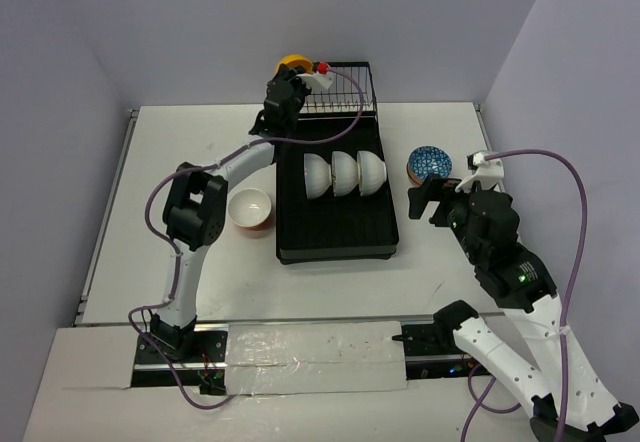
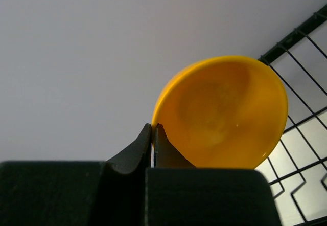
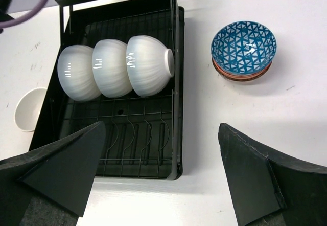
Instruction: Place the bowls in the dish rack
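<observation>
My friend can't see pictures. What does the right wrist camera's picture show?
Three white bowls stand on edge in a row in a black dish rack on a white table. A blue patterned bowl tops a small stack right of the rack, another bowl sits left of it, and the open right hand frames the bottom.

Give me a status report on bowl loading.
Left gripper shut on yellow bowl, by wire basket. Right gripper open, empty. Three white bowls in dish rack; blue stack on table. Nothing blocking.

White table (image 1: 440, 262), pale lavender walls (image 1: 180, 22)
</observation>
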